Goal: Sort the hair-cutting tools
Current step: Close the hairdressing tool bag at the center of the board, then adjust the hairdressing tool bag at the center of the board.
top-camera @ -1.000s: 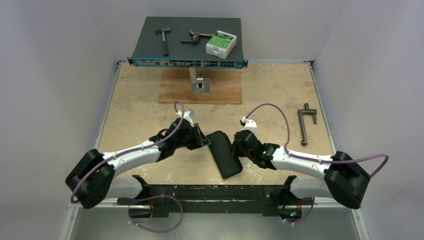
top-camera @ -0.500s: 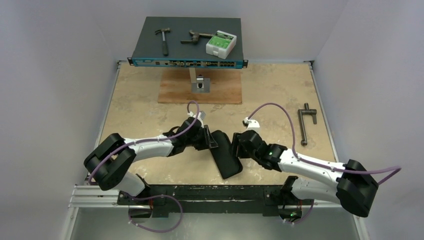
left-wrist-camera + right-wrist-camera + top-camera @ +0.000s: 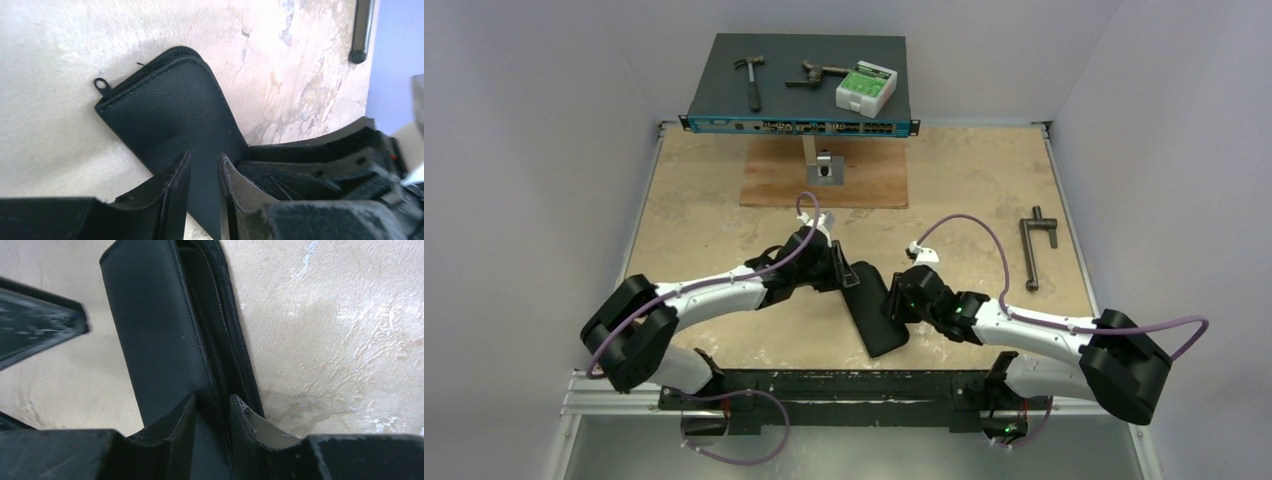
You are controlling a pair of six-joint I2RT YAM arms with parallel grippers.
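- We see a black zip case point(image 3: 876, 312) lying flat mid-table between both arms.
- Left gripper point(image 3: 205, 170) — fingers slightly apart over the case's end.
- Right gripper point(image 3: 212, 412) — fingers slightly apart, straddling the zipper edge; we cannot tell if it grips.

left gripper point(image 3: 849, 275): advanced onto black case point(image 3: 876, 312) | right gripper point(image 3: 894, 300): reopened partly

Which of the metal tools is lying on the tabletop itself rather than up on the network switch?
The grey T-shaped bar, at the table's right edge. The hammer and rusty tool lie on the switch.
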